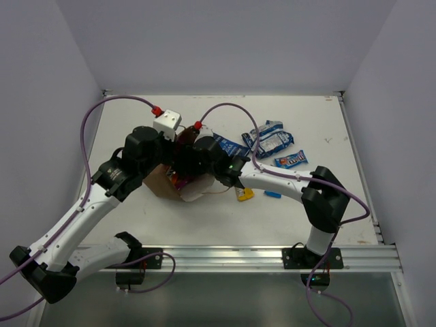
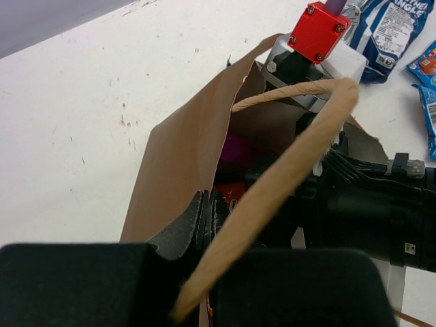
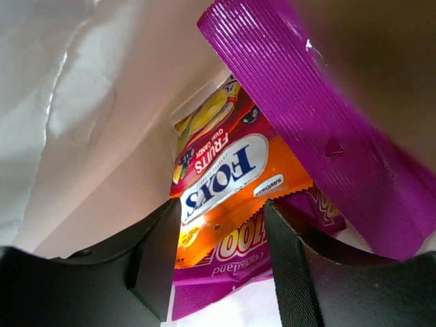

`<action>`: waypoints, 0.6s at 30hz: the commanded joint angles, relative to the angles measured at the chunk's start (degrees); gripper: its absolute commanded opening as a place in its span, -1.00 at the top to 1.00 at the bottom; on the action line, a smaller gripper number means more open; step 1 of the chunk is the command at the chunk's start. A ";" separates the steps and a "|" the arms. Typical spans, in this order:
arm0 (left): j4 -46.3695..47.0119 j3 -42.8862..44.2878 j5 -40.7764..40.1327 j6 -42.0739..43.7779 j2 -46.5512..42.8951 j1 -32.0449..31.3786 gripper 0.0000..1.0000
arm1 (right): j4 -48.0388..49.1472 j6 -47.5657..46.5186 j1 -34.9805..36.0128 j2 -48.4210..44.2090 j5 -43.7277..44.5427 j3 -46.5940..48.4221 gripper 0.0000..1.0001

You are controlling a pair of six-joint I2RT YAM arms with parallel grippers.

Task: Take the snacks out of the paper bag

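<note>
Left gripper (image 2: 208, 216): clamped tight on the rim of the paper bag (image 2: 177, 157), left of centre; a slip would let the mouth fold shut.
Right gripper (image 3: 221, 208): inside the bag, jaws part open astride the orange-red packet (image 3: 228, 170), nothing gripped yet.
Snag risk: closing could also pinch the magenta pouch (image 3: 306, 102), dragging 2 out, or catch the bag wall.
Far right: blue-white packet (image 1: 272, 139) lies out on the table (image 1: 204, 225).
</note>
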 commanded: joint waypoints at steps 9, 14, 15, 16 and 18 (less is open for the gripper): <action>2.40 0.79 -0.40 -0.56 -0.54 -0.33 1.00 | -3.73 4.76 -0.10 0.53 0.10 -0.21 -0.10; 2.66 0.96 0.47 -1.00 0.25 -0.33 1.00 | -6.97 6.33 -0.11 3.78 0.28 3.13 -0.03; 2.66 1.05 0.48 -1.00 0.25 -0.33 1.00 | -6.63 6.43 -0.11 4.13 0.19 3.22 -0.01; 2.66 1.14 0.39 -1.00 0.16 -0.33 1.00 | -6.36 6.51 -0.11 4.83 0.10 3.48 0.00; 2.75 1.22 0.30 -0.91 -0.02 -0.33 1.00 | -6.36 6.78 -0.11 5.71 0.19 4.09 0.08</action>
